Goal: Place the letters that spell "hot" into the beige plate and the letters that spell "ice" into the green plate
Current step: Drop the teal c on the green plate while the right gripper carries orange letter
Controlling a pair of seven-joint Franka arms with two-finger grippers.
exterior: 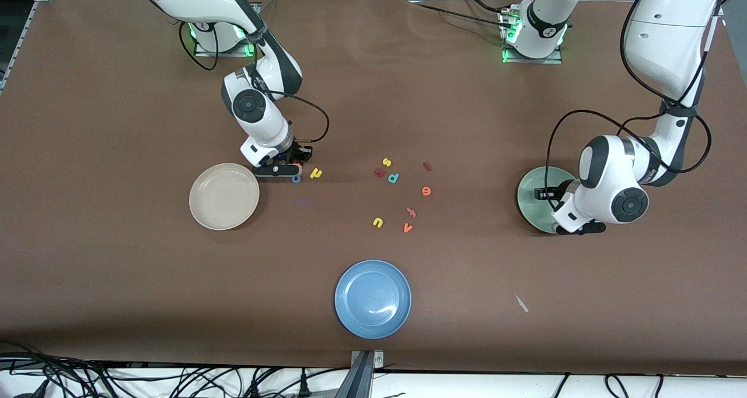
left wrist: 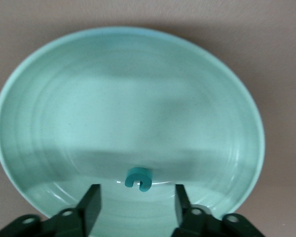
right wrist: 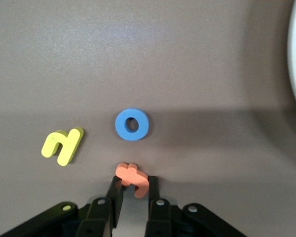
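Pinching orange t point(right wrist: 132, 178), right pincer point(right wrist: 133, 195) (low).

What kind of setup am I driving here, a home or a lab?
Most likely a robotics lab: a brown-covered table, arm bases bolted along its edge, loose cables at the front, and foam letters with a beige plate, green plate and blue plate.

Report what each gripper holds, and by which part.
Right gripper: shut on the orange foam letter t, pinched at one end. Left gripper: open, holding nothing, over the pale green plate.
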